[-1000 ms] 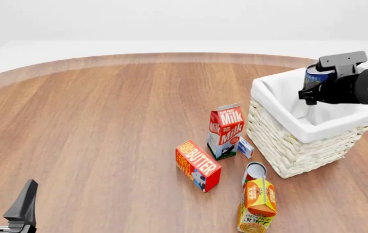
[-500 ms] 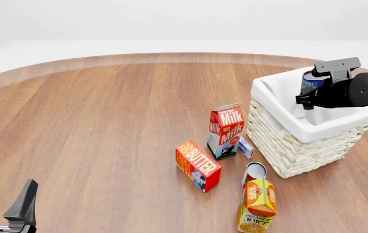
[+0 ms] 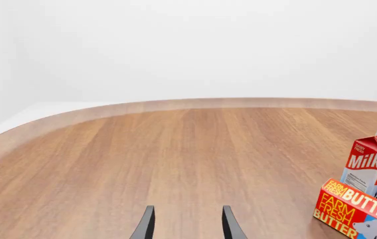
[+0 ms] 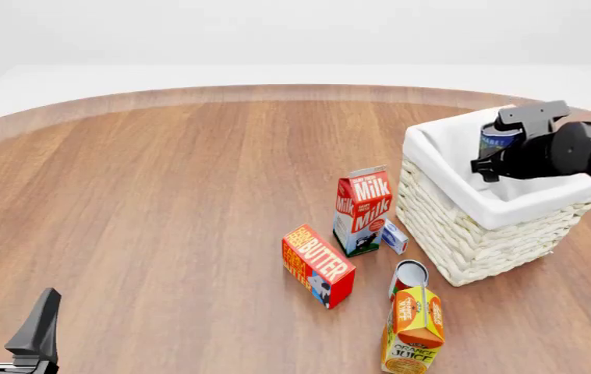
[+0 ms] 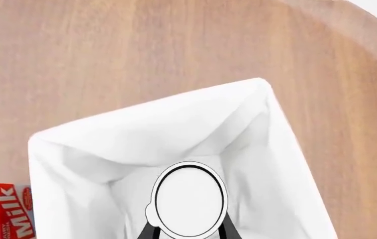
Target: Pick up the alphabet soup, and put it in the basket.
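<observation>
The alphabet soup (image 4: 500,140), a blue-labelled can, is held by my right gripper (image 4: 506,149) low inside the white wicker basket (image 4: 451,204), partly below its rim. In the right wrist view the can's pale top (image 5: 190,198) sits between the dark fingertips (image 5: 148,232), over the basket's white cloth lining (image 5: 142,130). The right gripper is shut on the can. My left gripper (image 4: 6,318) is open and empty at the near left of the table; its two fingers also show in the left wrist view (image 3: 187,226).
A milk carton (image 4: 362,209) and a small box (image 4: 394,236) stand just left of the basket. A butter box (image 4: 319,265), another can (image 4: 408,276) and an orange juice carton (image 4: 412,331) lie nearer. Milk (image 3: 374,162) and butter (image 3: 357,209) show in the left wrist view.
My right gripper has come down and slightly left with the can, from above the basket's rim into its opening. The left arm has not moved.
</observation>
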You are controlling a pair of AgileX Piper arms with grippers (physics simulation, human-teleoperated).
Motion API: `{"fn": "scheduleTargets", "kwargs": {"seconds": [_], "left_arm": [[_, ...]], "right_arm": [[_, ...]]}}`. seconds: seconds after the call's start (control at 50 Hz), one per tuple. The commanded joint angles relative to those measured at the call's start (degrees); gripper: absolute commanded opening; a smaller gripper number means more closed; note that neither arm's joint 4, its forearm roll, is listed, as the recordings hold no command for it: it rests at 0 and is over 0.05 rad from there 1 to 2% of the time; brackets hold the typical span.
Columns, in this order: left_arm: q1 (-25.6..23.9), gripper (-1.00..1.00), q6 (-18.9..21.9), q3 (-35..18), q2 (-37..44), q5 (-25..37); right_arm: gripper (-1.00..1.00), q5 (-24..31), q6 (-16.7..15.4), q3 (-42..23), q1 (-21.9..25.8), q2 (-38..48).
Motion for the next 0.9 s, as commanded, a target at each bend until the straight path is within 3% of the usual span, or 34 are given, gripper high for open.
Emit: {"fn": "scheduleTargets", "kwargs": {"seconds": [0.02,0.9], "left_arm": [[0.00,1.00,0.00,0.00,0.00,0.00],[0.00,1.00,0.00,0.00,0.00,0.00]], "right_arm": [[-1.00,-0.53,1.14,-0.07,-0.09,1.02],[-1.00,-0.07,1.11,-0.42,-0.33,3.89]]}}
